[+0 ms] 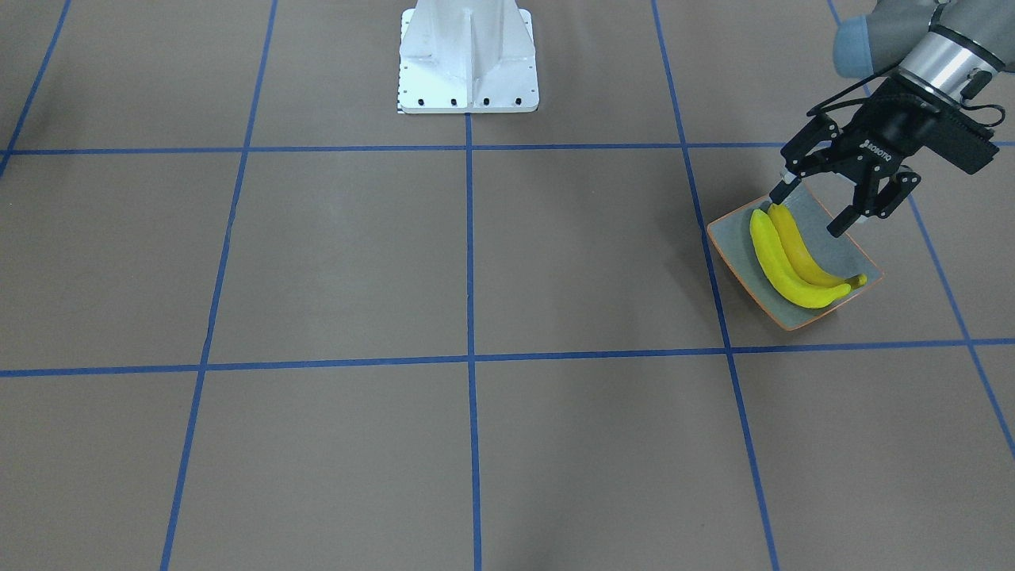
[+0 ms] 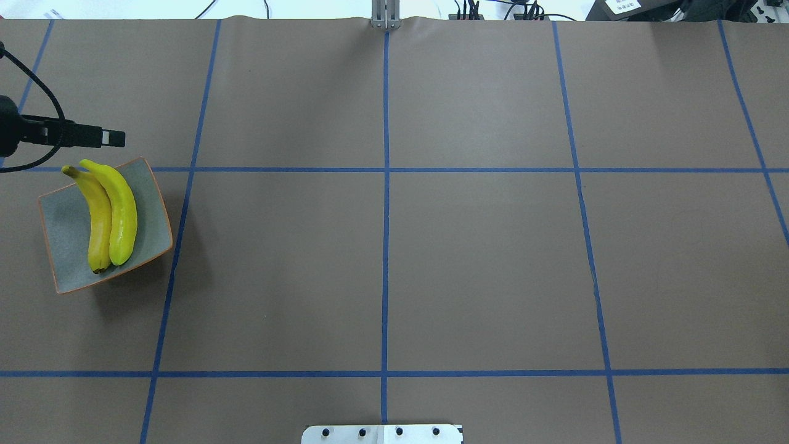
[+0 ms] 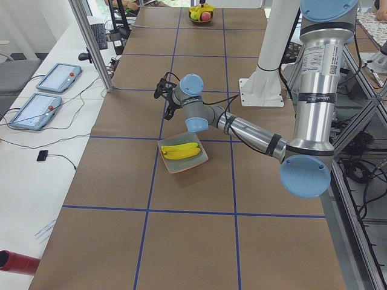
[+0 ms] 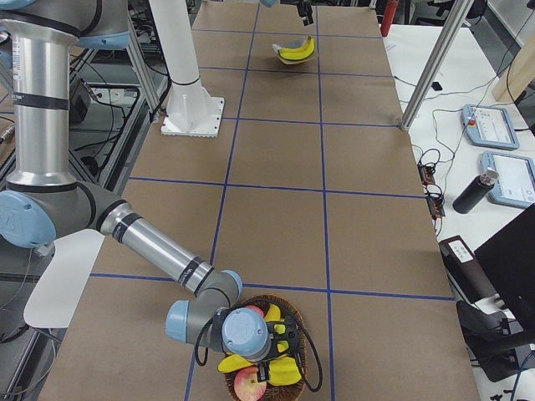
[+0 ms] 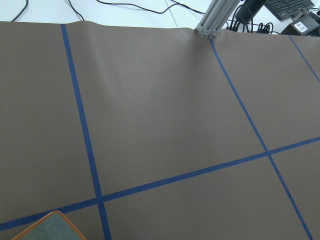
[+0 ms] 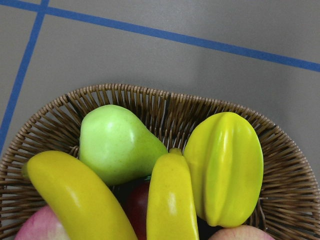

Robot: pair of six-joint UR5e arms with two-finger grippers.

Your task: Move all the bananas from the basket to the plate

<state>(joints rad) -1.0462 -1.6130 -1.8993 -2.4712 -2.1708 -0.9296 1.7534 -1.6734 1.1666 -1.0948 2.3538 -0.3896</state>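
Observation:
Two yellow bananas (image 1: 793, 258) lie side by side in the square grey plate (image 1: 848, 254) with the orange rim; they also show in the overhead view (image 2: 108, 213). My left gripper (image 1: 807, 212) is open and empty, well above the plate's edge by the bananas' tips. Two more bananas (image 6: 75, 200) (image 6: 170, 200) lie in the wicker basket (image 6: 150, 100), straight below the right wrist camera. My right gripper (image 4: 269, 347) hangs over the basket (image 4: 292, 322) at the table's other end. It is mostly open.
The basket also holds a green pear (image 6: 117, 142), a yellow starfruit (image 6: 225, 167) and red apples (image 4: 248, 383). The white pedestal base (image 1: 468, 63) stands at mid-table by the robot. A corner of the plate (image 5: 47, 227) shows in the left wrist view.

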